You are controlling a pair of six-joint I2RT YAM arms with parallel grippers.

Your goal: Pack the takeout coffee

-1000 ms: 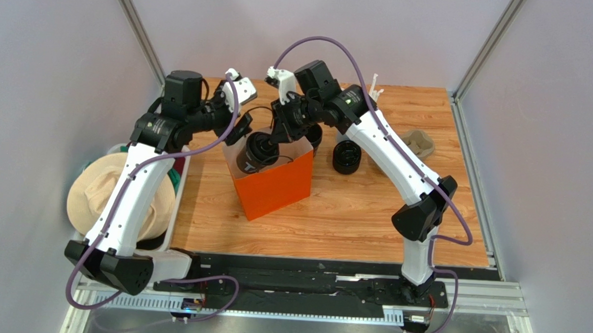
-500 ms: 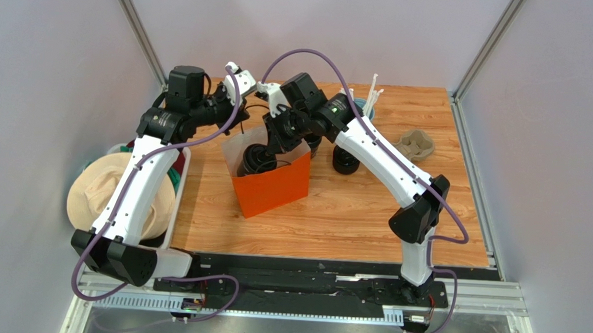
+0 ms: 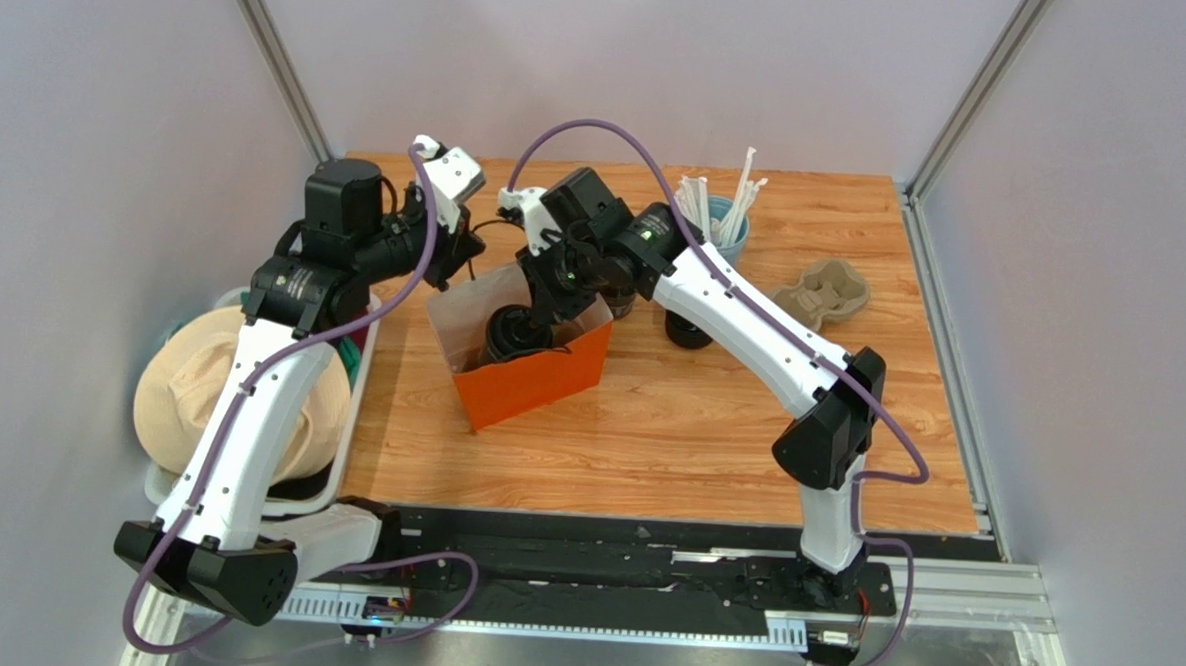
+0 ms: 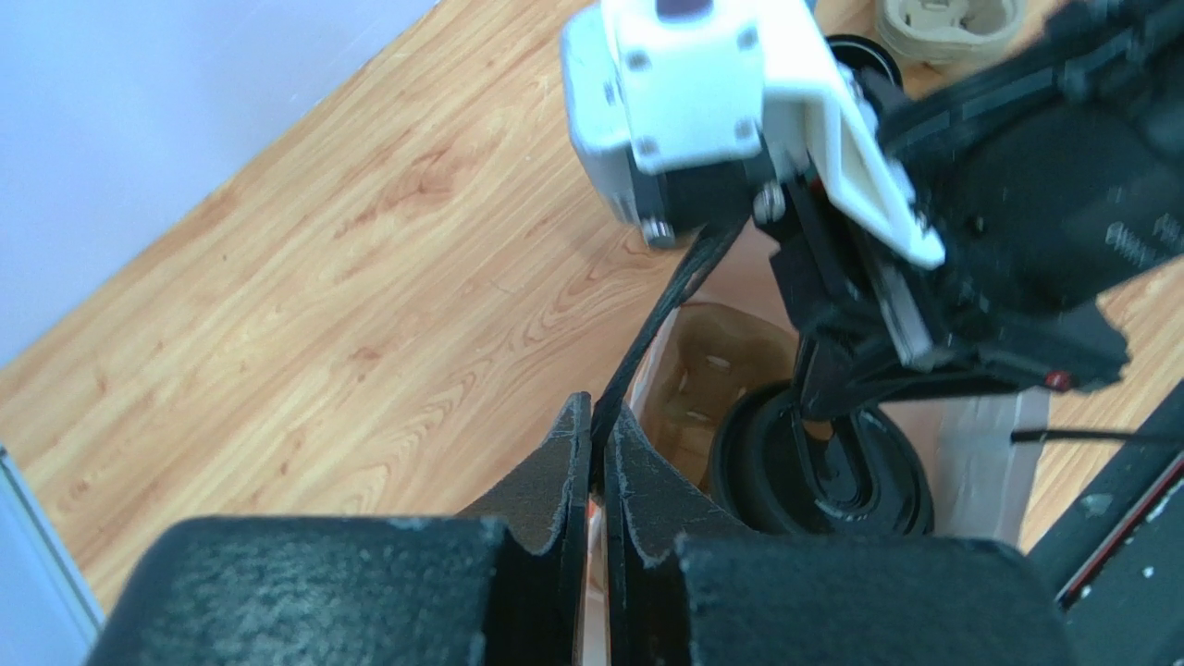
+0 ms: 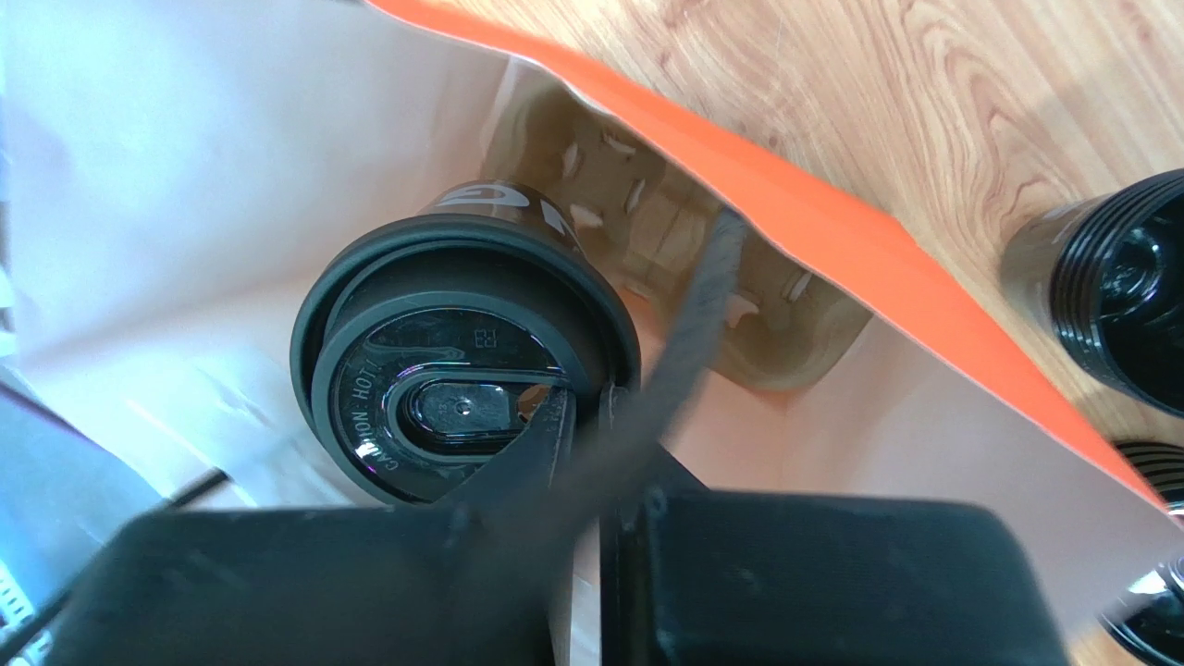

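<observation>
The left hand point(image 4: 595, 423) was open one second ago. Now it is closed on the thin black handle point(image 4: 674, 305) of the orange bag point(image 3: 529, 388). The bag has moved a little toward the left edge of the bench point(image 3: 700, 428) and stands in the bench's left half. The right hand point(image 5: 584, 416) stays closed on the lid rim of the takeout coffee point(image 5: 417, 347). The coffee is now lower, inside the bag, next to a brown moulded tray point(image 5: 598, 181).
</observation>
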